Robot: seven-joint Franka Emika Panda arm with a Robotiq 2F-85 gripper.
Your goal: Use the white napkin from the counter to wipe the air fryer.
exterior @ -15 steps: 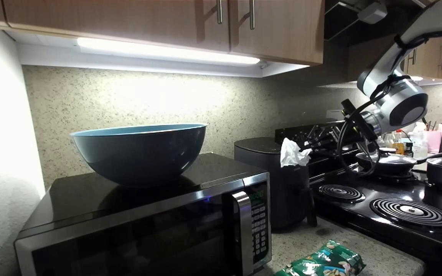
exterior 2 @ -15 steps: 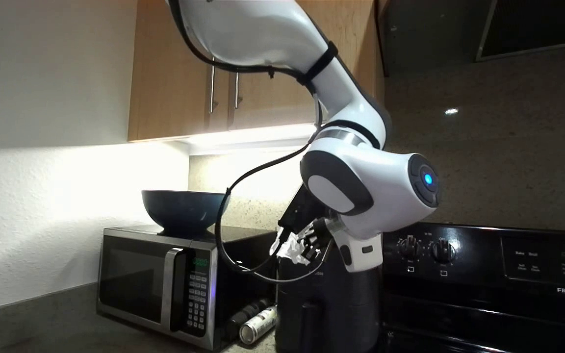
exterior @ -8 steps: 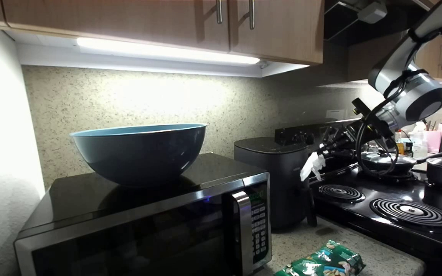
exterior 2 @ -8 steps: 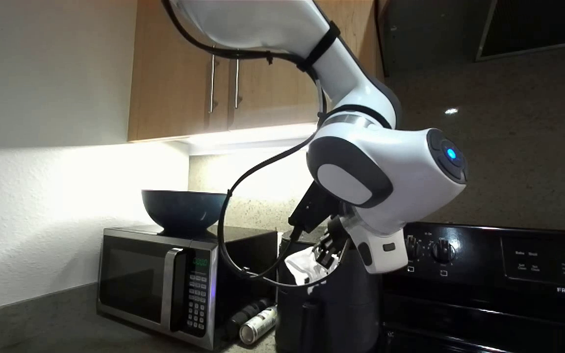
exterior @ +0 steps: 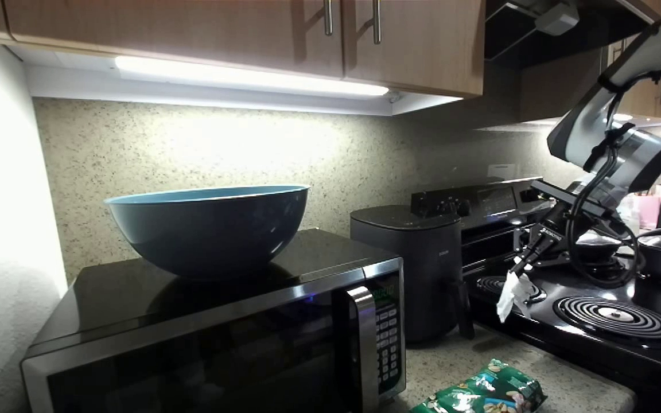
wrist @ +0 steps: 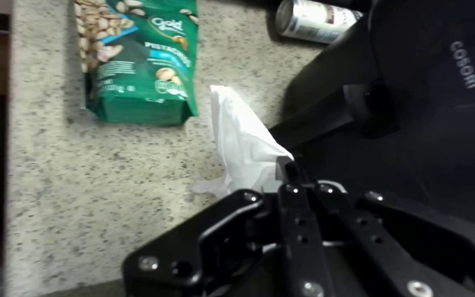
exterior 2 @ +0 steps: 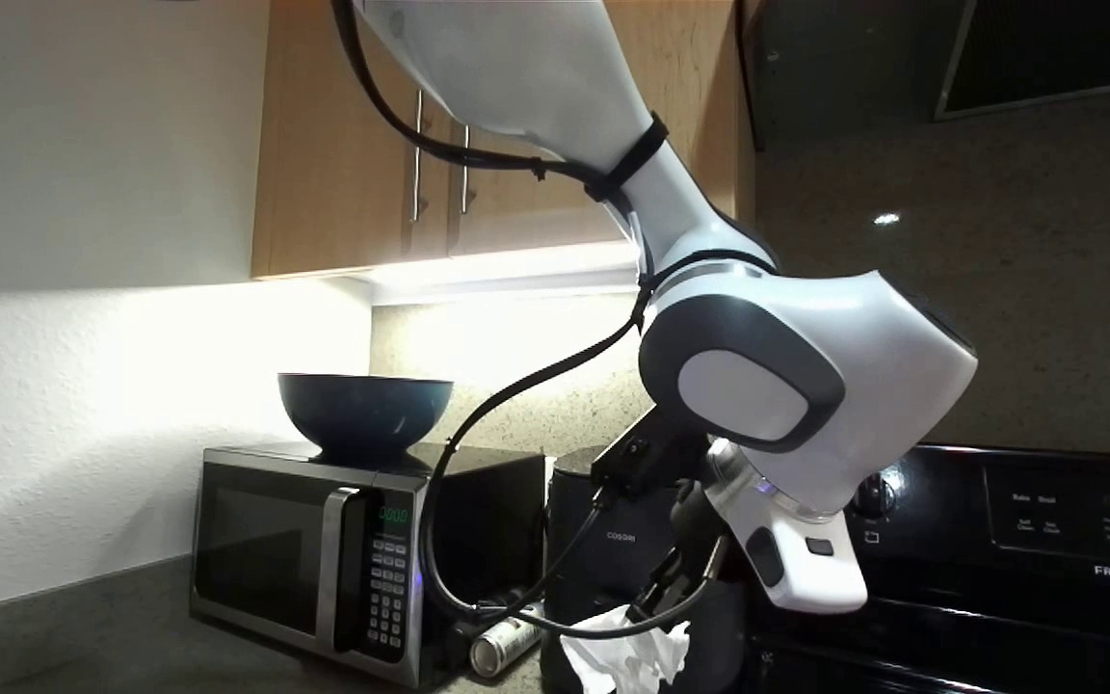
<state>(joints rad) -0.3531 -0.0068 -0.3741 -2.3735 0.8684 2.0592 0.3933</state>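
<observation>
Pinching white napkin (wrist: 242,144) in hand (exterior: 518,268), drew down and away from upper front of air fryer (exterior: 408,275), hung clear in front of it, and so probably paused the wiping.

Black two-fingered gripper (exterior: 517,268) and crumpled, thin white napkin (exterior: 514,295): both lower and farther from the boxy black air fryer (exterior: 408,275) than one second earlier; pale brand lettering (exterior 2: 621,537) now uncovered in an exterior view.

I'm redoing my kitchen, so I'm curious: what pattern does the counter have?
The counter is pale with dark speckles; it shows best in the wrist view.
</observation>
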